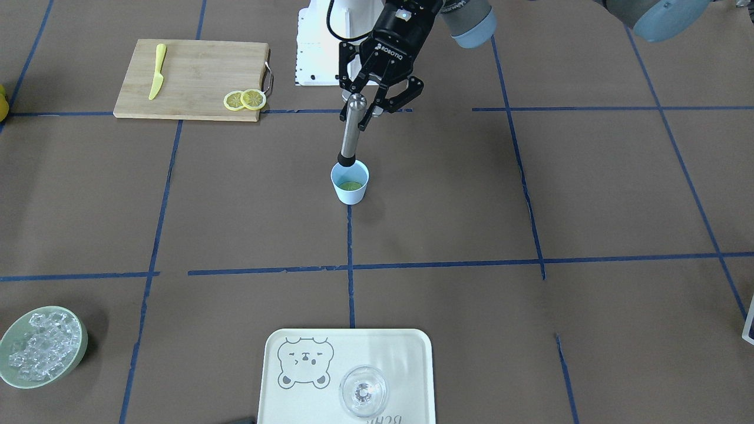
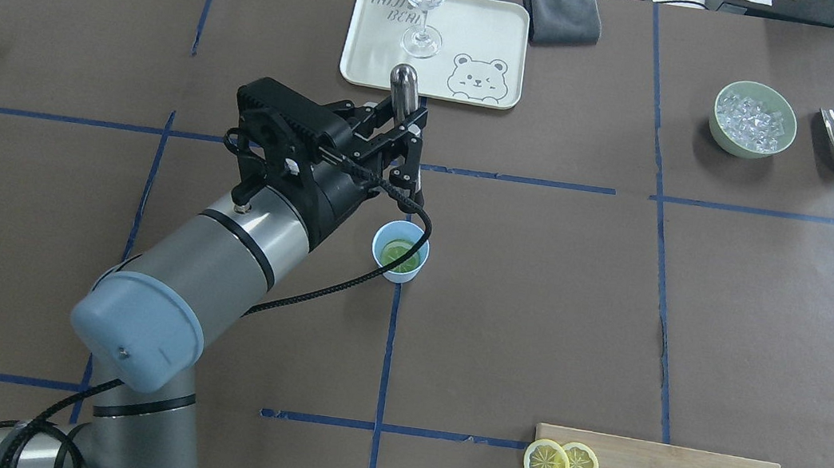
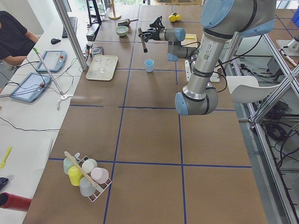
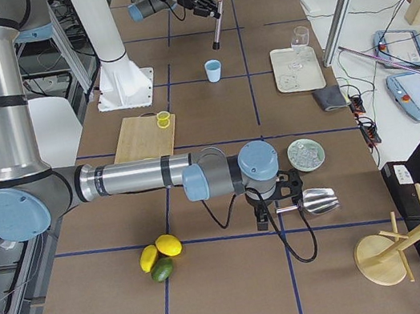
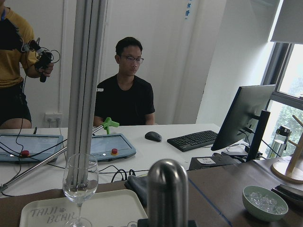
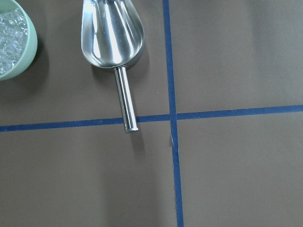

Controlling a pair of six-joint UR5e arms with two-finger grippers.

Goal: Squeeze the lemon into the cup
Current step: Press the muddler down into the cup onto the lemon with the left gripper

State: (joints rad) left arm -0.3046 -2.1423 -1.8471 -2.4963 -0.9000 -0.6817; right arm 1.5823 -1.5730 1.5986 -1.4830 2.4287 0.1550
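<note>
The light-blue cup (image 1: 350, 182) stands at mid-table, also in the overhead view (image 2: 400, 251). A greenish-yellow lemon slice (image 2: 398, 254) lies in its bottom. My left gripper (image 1: 359, 109) is shut on a steel muddler (image 1: 350, 132) and holds it tilted, its black tip well above the cup's rim. Two more lemon slices (image 1: 244, 99) lie on the wooden cutting board (image 1: 194, 76). My right gripper (image 4: 271, 203) hangs over the steel scoop (image 6: 113, 38); it is open.
A yellow knife (image 1: 156, 70) lies on the board. A pale-green bowl of ice (image 1: 41, 347) and a tray (image 1: 406, 353) with a clear glass (image 1: 363, 391) stand on the operators' side. A grey cloth (image 2: 561, 13) lies beside the tray.
</note>
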